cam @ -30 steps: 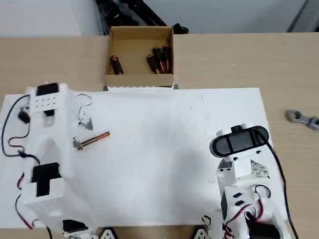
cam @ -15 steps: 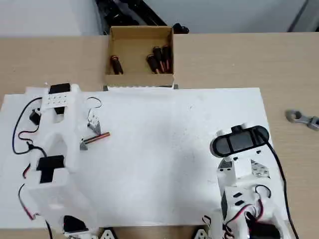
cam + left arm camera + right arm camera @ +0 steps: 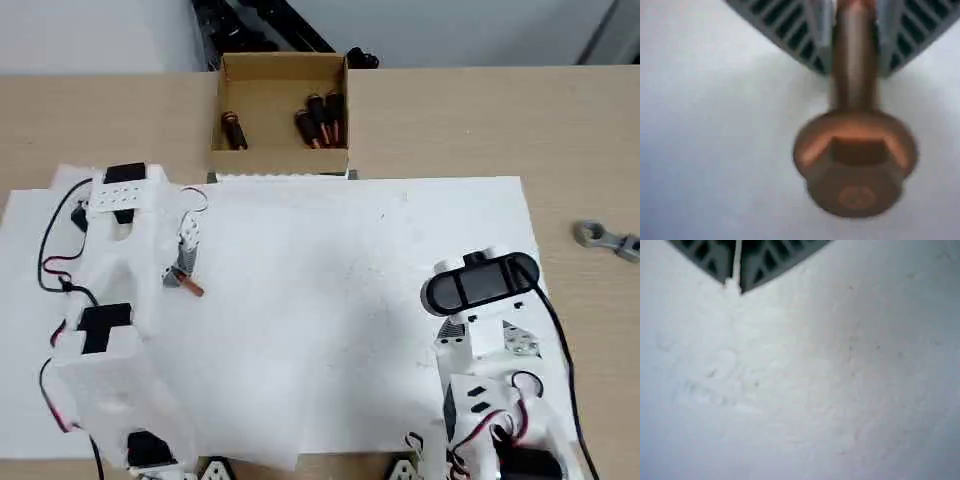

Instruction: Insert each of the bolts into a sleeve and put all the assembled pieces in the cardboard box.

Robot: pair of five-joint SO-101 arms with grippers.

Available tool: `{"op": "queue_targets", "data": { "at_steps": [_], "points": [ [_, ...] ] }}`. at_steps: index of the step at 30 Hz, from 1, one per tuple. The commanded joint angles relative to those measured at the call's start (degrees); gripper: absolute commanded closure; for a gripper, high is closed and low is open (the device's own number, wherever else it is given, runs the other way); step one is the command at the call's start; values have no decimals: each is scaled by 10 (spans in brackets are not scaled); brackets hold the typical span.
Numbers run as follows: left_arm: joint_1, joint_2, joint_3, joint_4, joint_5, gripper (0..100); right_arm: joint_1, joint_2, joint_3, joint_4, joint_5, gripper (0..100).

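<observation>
Firmly between the left jaws, a copper bolt [image 3: 855, 160] over the white sheet [image 3: 350, 300]; right jaws tight together.

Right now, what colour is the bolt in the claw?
Coppery brown. The bolt shows best in the left wrist view.

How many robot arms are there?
2. The left arm holds a copper bolt over the white sheet's left side; the right arm sits at its right side.
</observation>
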Motion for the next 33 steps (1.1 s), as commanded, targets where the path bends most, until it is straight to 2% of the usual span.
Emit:
{"op": "queue_targets", "data": {
  "at_steps": [1, 8, 14, 21, 27, 33],
  "points": [
    [-17, 42, 6, 5, -33, 993, -2, -3, -3, -12, -5, 995],
    [-14, 4, -8, 64, -105, 993, -2, -3, -3, -12, -8, 995],
    [-13, -159, -31, 126, -166, 993, -2, -3, -3, -12, -9, 995],
    [-9, -360, -19, 127, -240, 993, -2, -4, -6, -11, -10, 995],
    [-9, -465, 42, 117, -369, 993, -7, -4, -11, -15, -37, 991],
    [-10, -560, 120, 66, -375, 993, -6, -4, -13, -15, -50, 991]
  ]
}}
